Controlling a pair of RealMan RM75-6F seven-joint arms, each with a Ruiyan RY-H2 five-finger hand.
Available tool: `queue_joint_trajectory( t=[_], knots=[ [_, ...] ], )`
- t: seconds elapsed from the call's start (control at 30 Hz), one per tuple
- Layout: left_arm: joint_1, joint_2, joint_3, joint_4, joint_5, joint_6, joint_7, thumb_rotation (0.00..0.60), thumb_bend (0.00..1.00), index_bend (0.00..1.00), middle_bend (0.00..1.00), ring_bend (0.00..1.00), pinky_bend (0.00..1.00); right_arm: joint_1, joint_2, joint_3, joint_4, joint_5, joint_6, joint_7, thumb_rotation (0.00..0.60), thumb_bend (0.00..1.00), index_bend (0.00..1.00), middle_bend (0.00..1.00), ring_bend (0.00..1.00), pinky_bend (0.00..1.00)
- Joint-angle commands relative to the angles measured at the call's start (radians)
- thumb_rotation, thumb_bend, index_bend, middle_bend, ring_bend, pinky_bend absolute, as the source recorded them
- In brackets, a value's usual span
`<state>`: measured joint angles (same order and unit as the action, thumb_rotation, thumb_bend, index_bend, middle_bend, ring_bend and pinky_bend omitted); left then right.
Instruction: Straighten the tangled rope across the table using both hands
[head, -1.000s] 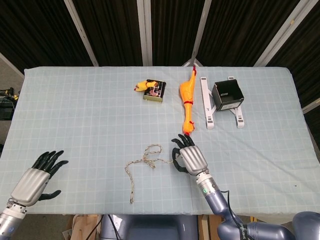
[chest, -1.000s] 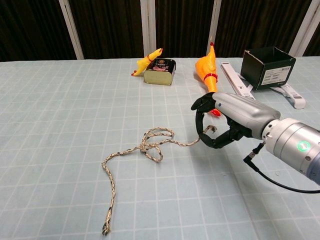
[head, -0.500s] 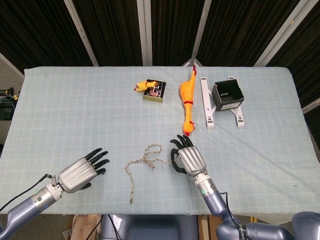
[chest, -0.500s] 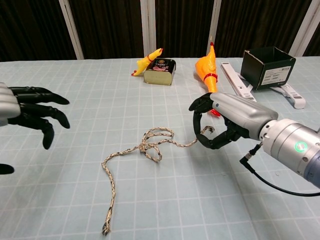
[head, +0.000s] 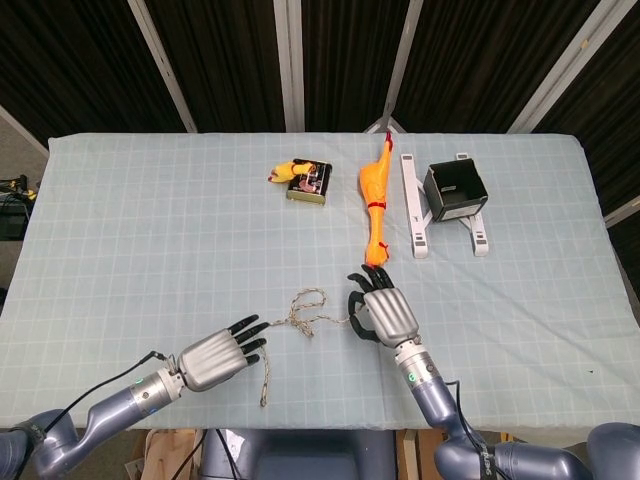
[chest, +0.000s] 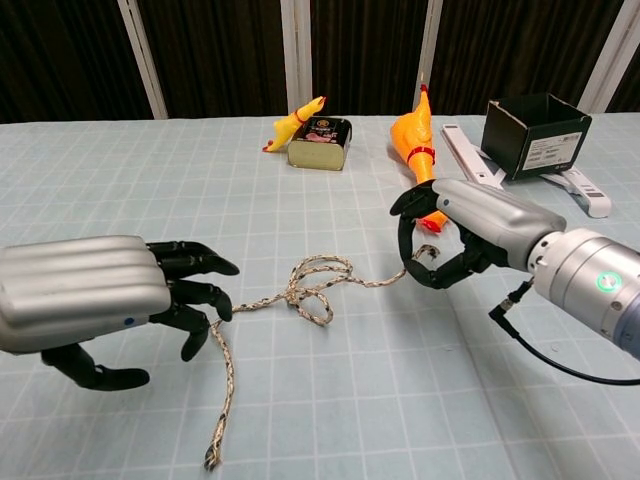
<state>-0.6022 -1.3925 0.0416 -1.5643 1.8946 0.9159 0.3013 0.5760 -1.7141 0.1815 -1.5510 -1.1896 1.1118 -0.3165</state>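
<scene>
Right hand (chest: 445, 240) has fingers curled around the right end of the rope (chest: 300, 300), holding it just above the counter (head: 130, 220); in the head view the right hand (head: 383, 312) sits just right of the knot. Left hand (chest: 110, 300) is spread, holds nothing, and hovers with fingertips (chest: 205, 290) pointing right, just beside the rope's loose left strand; head view shows the left hand (head: 215, 358) low and left of the rope (head: 290, 325). From the right hand the rope runs left into a tangled loop mid-counter, then bends and trails down toward the near edge, free end nearest the left hand. So the long axis is bent, not straight: the left hand likely needs to catch that near strand just ahead of its fingertips and pull left. A rubber chicken (head: 374, 205), a tin (head: 309, 183) and a black box (head: 455, 190) lie well apart at the back.
</scene>
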Motion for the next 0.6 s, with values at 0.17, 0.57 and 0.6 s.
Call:
queue_joint_trajectory(
  t=[0.17, 0.57, 0.6],
  knots=[
    [-0.007, -0.073, 0.000, 0.039, -0.045, -0.005, 0.056, 0.600, 0.43, 0.49, 0.19, 0.05, 0.07, 0.000, 0.005, 0.003, 0.008, 0.002, -0.002, 0.011, 0.600, 0.49, 0.63, 0.22, 0.01, 0.00],
    [-0.018, -0.120, 0.004, 0.041, -0.094, 0.001, 0.094, 0.600, 0.45, 0.50, 0.15, 0.03, 0.02, 0.001, 0.003, 0.004, 0.014, 0.006, -0.003, 0.016, 0.600, 0.49, 0.63, 0.22, 0.01, 0.00],
    [-0.020, -0.125, 0.005, 0.044, -0.097, 0.002, 0.099, 0.600, 0.45, 0.50, 0.15, 0.03, 0.01, 0.002, 0.002, 0.004, 0.014, 0.006, -0.003, 0.016, 0.600, 0.49, 0.63, 0.22, 0.01, 0.00]
  ],
)
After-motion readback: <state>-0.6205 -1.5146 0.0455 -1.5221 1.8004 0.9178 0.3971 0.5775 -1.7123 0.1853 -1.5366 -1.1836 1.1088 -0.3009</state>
